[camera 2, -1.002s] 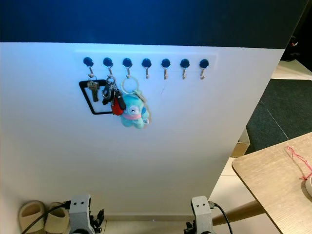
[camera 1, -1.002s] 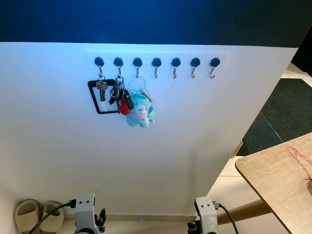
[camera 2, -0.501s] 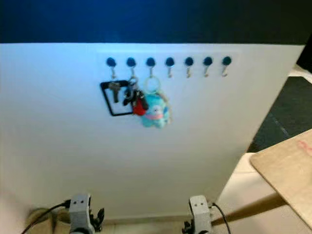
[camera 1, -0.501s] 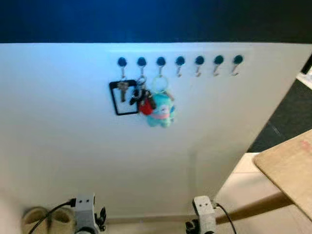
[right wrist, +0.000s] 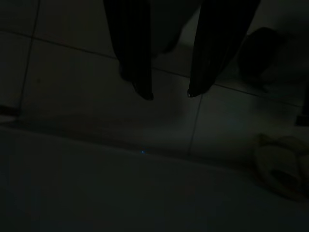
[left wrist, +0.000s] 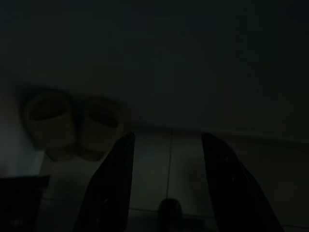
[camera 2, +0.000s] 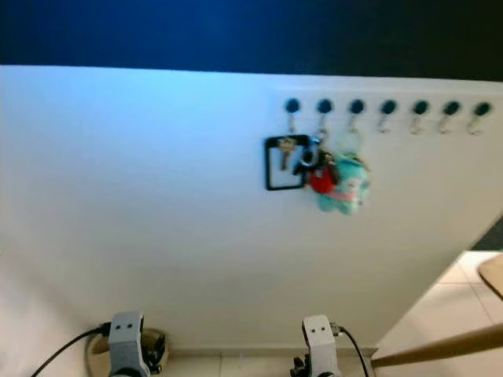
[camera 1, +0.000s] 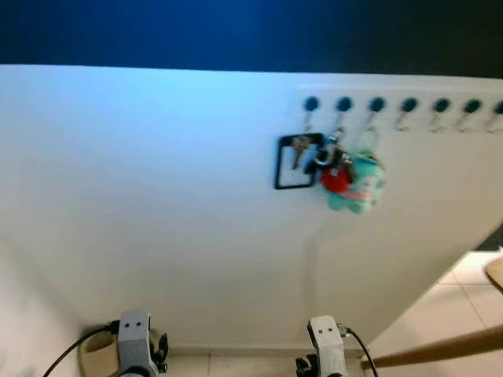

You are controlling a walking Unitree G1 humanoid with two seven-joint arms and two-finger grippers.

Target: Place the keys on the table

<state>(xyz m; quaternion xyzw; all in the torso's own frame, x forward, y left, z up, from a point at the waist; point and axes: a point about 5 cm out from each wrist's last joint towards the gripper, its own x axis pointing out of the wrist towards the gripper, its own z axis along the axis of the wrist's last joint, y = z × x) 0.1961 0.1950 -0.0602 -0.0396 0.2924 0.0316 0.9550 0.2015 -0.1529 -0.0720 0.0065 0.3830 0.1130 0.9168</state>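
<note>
On a white wall panel runs a row of blue-capped hooks [camera 1: 409, 105]. From its leftmost hooks hang a silver key [camera 1: 299, 146] in a black square frame, a key bunch with a red fob [camera 1: 334, 170] and a teal plush keyring [camera 1: 360, 185]. Both arms hang low, far below the keys: the left arm's wrist [camera 1: 134, 345] and the right arm's wrist [camera 1: 324, 345] show at the bottom edge. In the dark wrist views, my left gripper [left wrist: 168, 138] and right gripper [right wrist: 170, 95] are open over floor tiles with nothing between their fingers.
A wooden table's corner [camera 1: 497, 272] and slanted leg [camera 1: 440, 350] show at the far right over pale floor tiles. A pair of beige slippers [left wrist: 72, 123] lies on the floor by the wall's base on the left. A dark band tops the wall.
The camera has swung to the left: the key rack now sits at the right of the picture and most of the table has slid out of view. Keys are unmoved.
</note>
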